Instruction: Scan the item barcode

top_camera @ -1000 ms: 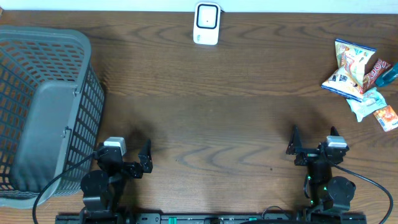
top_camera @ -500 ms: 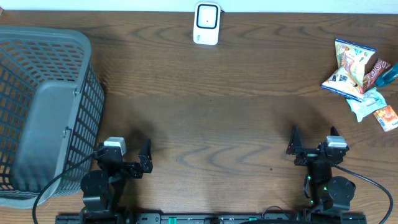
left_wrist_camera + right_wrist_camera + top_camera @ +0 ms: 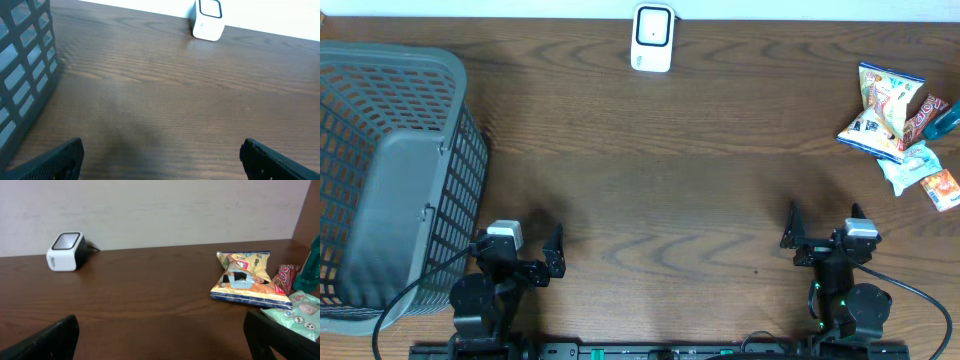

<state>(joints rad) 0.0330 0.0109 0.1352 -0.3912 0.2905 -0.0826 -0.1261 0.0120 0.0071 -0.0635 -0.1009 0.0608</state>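
Overhead, the dark wood-grain table (image 3: 670, 190) is carrying a large grey slatted plastic basket (image 3: 390, 170) at the left edge, likely waiting to receive scanned goods. A heap of colourful foil snack packets (image 3: 900, 125), the items to scan, is lying at the far right, nearest the right arm. A small white box-shaped barcode scanner (image 3: 652, 38) is standing at the far edge, midway between both arms. The left gripper (image 3: 525, 258) and right gripper (image 3: 822, 238) are resting near the front edge, jaws spread wide, grasping nothing.
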